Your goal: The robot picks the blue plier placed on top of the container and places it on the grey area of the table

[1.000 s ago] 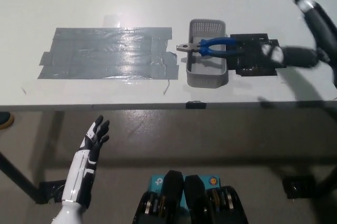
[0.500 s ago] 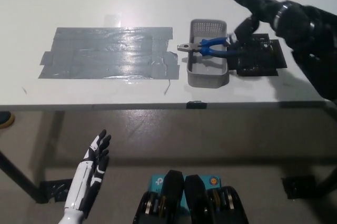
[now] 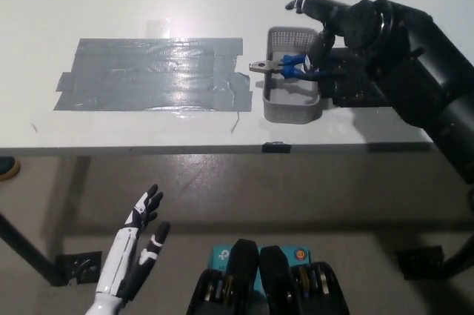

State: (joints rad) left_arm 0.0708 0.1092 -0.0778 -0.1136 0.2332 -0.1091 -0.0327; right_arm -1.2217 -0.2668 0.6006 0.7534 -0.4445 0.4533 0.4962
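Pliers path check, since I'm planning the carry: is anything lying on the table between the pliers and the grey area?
Nothing visible. The pliers lie across the container, their metal tip past its left rim. Only bare white table separates the container from the grey area. The right robot hand is over the handles.

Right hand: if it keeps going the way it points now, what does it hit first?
The right hand points toward picture left over the container. Likely first contact is the pliers lying across it, though its height above them is unclear.
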